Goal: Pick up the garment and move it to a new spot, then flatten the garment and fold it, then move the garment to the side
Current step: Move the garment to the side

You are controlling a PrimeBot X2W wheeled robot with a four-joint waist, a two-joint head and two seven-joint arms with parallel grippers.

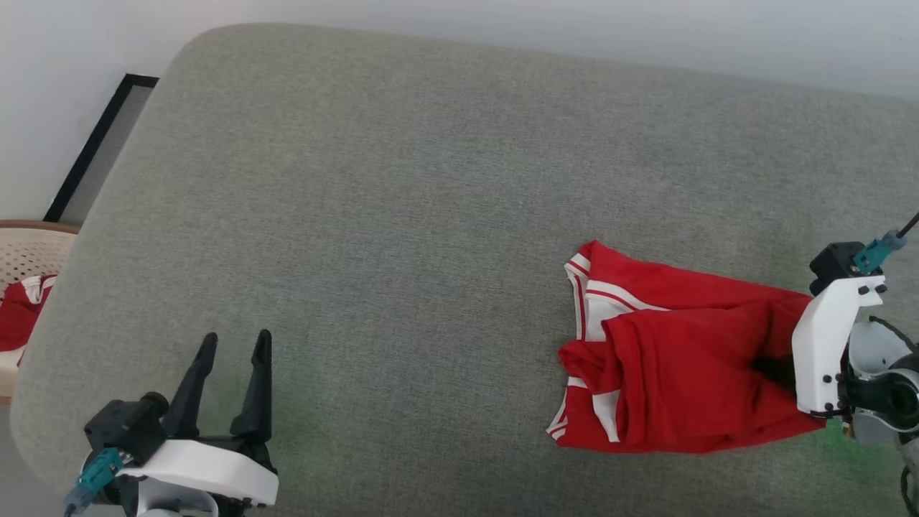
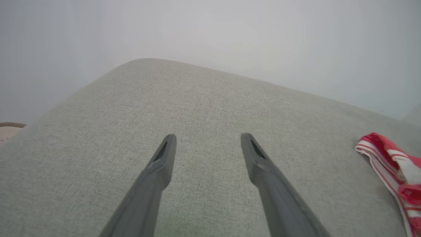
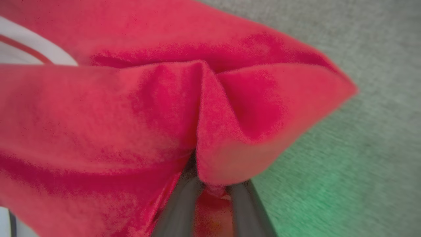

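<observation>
While the left hand [image 1: 237, 336] hangs idle over the near left corner of the grey fabric worktop [image 1: 402, 187], the right hand [image 1: 779, 370] is at the far right, sunk into the garment [image 1: 682, 359].

Left hand: 2 dark fingers spread wide, nothing between them, well apart from the garment. In the left wrist view the left hand [image 2: 208, 135] shows bare grey cloth between its tips, and the garment's striped edge [image 2: 394, 158] sits at the right border.

Right hand: pinching the garment. From its wrist camera the right hand [image 3: 210, 197] has its 2 fingers [image 3: 179, 210] close together with a ridge of red cloth bunched between them; the tips are hidden under the fabric. That view is blurred.

Garment [image 3: 131, 115]: red, loosely bundled in layers, lying on the right part of the worktop towards the near edge. White panels and white-and-red striped trim [image 1: 583, 301] face left. No lettering in sight.

A green glow [image 3: 329, 194] falls on the worktop beside the right hand.

Off the worktop's left edge stands a beige perforated basket [image 1: 32, 251] with a red-and-white cloth [image 1: 21, 316] in it. A dark-framed panel [image 1: 100, 143] leans by the pale wall.
</observation>
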